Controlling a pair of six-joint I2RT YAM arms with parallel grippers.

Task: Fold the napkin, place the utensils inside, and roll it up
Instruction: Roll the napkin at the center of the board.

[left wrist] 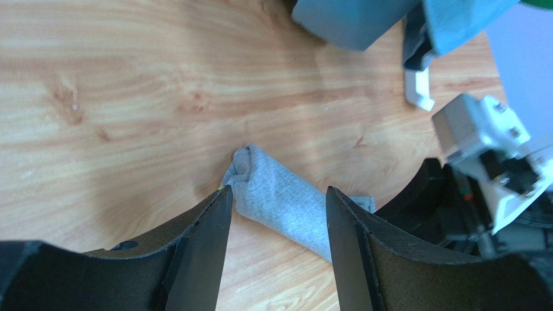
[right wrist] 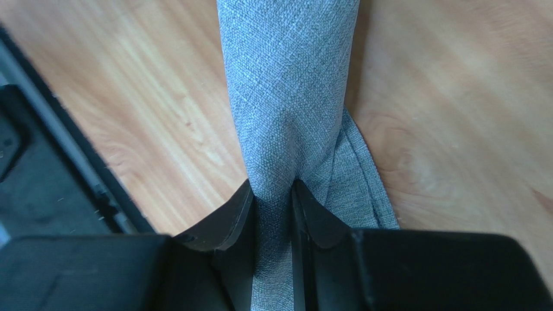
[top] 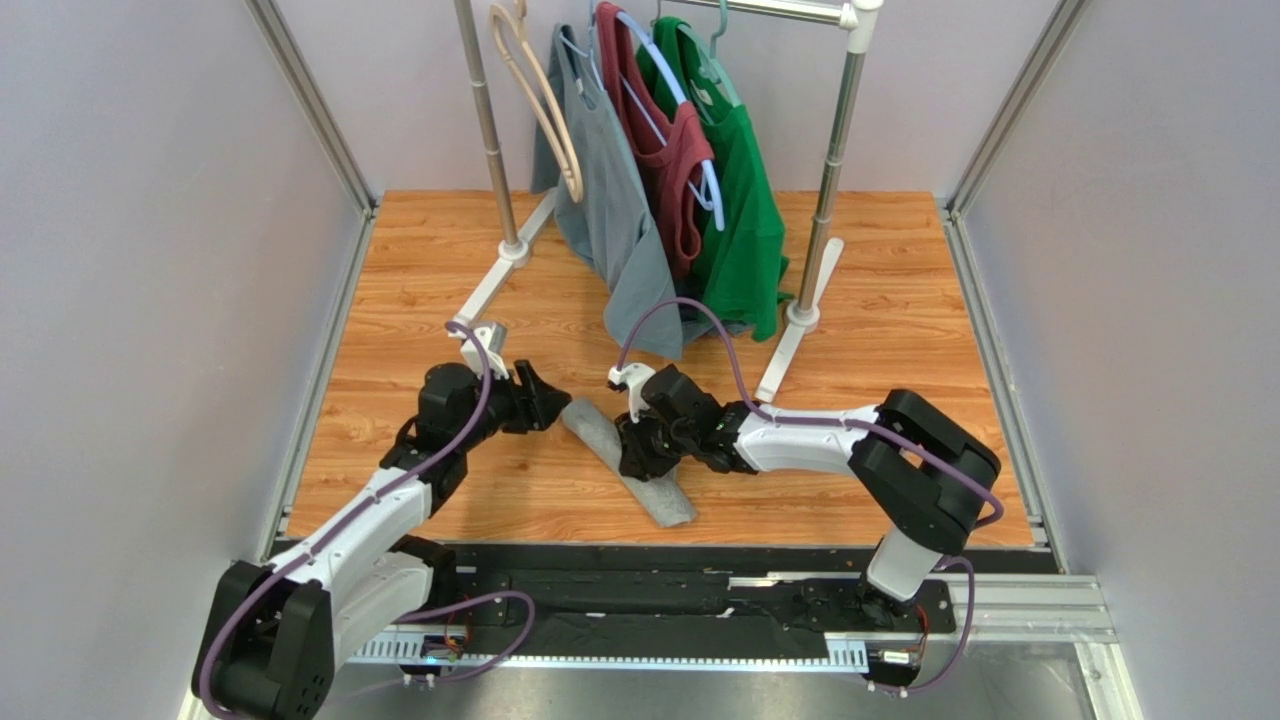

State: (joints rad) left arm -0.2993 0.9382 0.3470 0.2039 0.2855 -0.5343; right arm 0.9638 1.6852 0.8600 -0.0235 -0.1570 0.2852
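The napkin (top: pixel 666 498) lies on the wooden table as a tight grey roll, slanting from far left to near right. My right gripper (top: pixel 646 446) is shut on the roll's middle. In the right wrist view the cloth (right wrist: pixel 289 78) is pinched between the jaws of the right gripper (right wrist: pixel 272 188), with a loose flap on the right. My left gripper (top: pixel 553 405) stands open at the roll's far left end. In the left wrist view that end of the napkin (left wrist: pixel 259 175) lies between the spread fingers of the left gripper (left wrist: pixel 278 188), untouched. The utensils are hidden.
A clothes rack stands at the back with a grey shirt (top: pixel 609 210), a maroon one (top: pixel 669 143) and a green one (top: pixel 744 195) on hangers. Its white feet (top: pixel 789 360) reach toward the arms. A black rail (top: pixel 676 578) runs along the near edge.
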